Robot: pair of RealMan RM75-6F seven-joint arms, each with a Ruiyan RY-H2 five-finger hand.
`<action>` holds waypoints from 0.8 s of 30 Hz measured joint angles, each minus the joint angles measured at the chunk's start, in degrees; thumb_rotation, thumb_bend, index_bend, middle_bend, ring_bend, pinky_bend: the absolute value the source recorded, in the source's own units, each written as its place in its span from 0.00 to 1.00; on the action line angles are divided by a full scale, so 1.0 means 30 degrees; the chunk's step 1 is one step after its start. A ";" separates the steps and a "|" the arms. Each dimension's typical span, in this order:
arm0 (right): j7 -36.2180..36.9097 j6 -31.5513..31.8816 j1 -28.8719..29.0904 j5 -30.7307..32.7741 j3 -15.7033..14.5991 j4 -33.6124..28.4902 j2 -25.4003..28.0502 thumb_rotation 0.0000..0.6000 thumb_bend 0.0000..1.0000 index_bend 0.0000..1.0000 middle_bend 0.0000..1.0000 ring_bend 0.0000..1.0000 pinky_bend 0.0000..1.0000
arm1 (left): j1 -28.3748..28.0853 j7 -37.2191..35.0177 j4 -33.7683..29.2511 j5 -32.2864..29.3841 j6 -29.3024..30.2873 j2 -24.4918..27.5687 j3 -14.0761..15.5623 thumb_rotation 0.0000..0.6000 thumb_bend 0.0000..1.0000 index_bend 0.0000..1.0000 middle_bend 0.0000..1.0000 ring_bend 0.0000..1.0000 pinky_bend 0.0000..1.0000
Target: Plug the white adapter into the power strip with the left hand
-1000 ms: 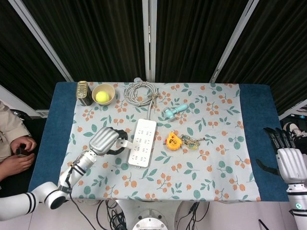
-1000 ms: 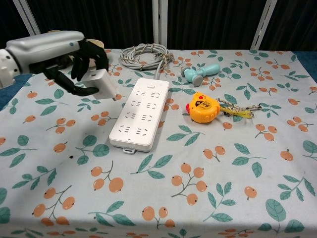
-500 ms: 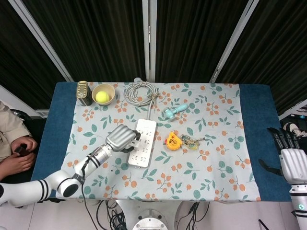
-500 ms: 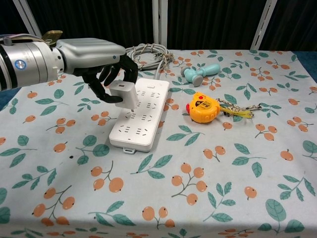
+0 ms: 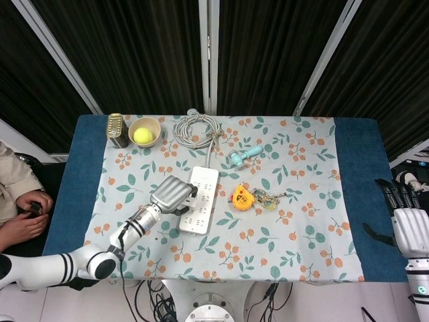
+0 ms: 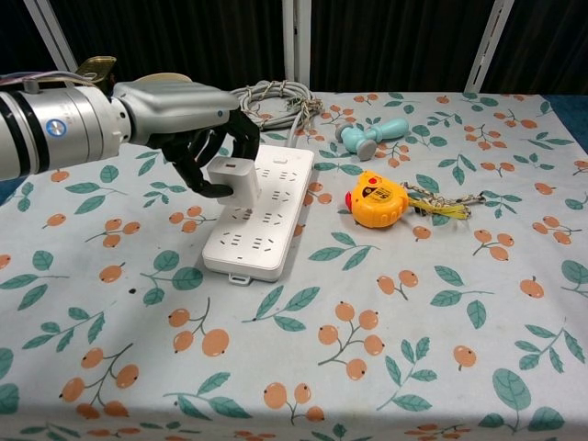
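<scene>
White adapter [image 6: 233,179]: small, smooth, boxy plastic cube, gripped by the dark fingers of the left hand [image 6: 197,129] at centre-left of the chest view, over the left edge of the power strip [image 6: 260,210], a flat white slab. Right hand [image 5: 410,225], lower right of the head view, is held empty, fingers apart.

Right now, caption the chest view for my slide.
Left hand holds the white adapter over the power strip.
</scene>
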 measured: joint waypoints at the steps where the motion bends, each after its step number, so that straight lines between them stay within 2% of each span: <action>1: -0.0017 -0.0008 0.0000 0.0010 0.0001 -0.0008 0.0000 1.00 0.12 0.07 0.09 0.00 0.00 | -0.0014 0.0058 -0.0057 -0.0114 0.0030 -0.0002 0.0033 1.00 0.46 0.67 0.78 0.60 0.56; 24: -0.0057 -0.0210 0.0052 0.0152 0.0035 0.0003 -0.0033 1.00 0.12 0.07 0.09 0.00 0.00 | -0.0479 0.0883 -0.0192 -0.1460 0.0422 -0.0061 0.0623 1.00 0.47 0.67 0.78 0.60 0.56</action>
